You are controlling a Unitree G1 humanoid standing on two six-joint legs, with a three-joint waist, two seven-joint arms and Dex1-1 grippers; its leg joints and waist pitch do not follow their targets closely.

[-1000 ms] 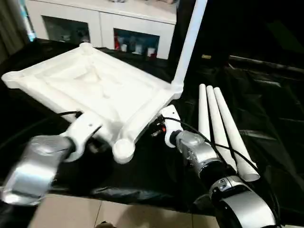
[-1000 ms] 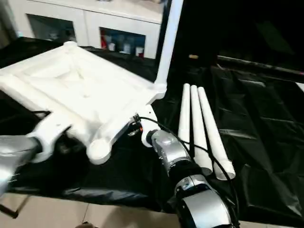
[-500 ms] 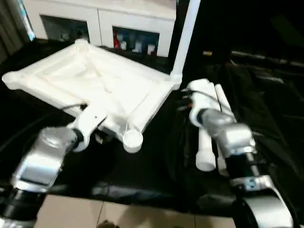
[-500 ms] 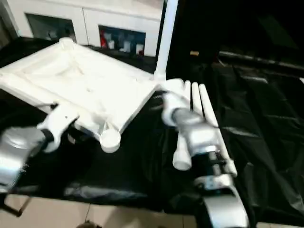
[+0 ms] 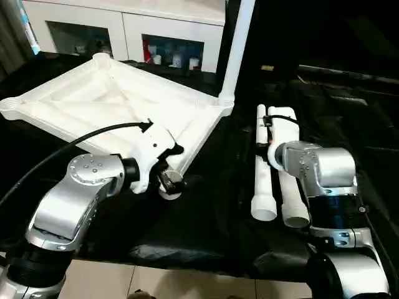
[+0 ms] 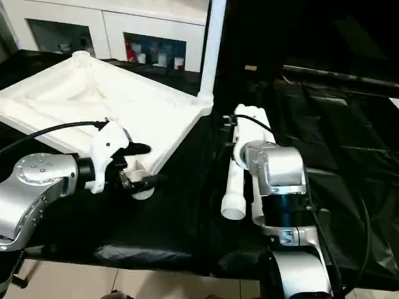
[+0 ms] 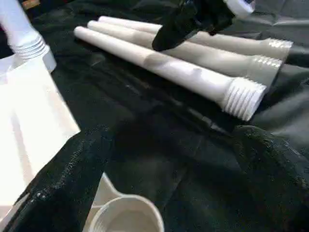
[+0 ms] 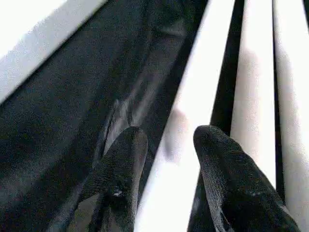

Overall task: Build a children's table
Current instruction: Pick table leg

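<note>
The children's table top (image 5: 112, 109) lies underside up on the black cloth, with one white leg (image 5: 235, 47) standing upright in its far right corner socket. Three more legs (image 7: 159, 65) lie side by side to the right, threaded ends toward me. My right gripper (image 8: 166, 140) hovers open just over the leftmost lying leg (image 5: 260, 171), one finger on each side of it. My left gripper (image 6: 146, 165) is open wide at the top's near corner socket (image 7: 126, 217), which sits between its fingers (image 7: 63, 179).
A white cabinet with glass doors (image 5: 124, 31) stands behind the black-draped table. The draped table's front edge (image 5: 187, 258) runs just below my forearms, with tiled floor beneath. Bare black cloth lies between the top and the lying legs.
My right arm swung from the table top's near edge over to the lying legs and its fingers parted. My left gripper moved in to the near corner socket. The camera shifted.
</note>
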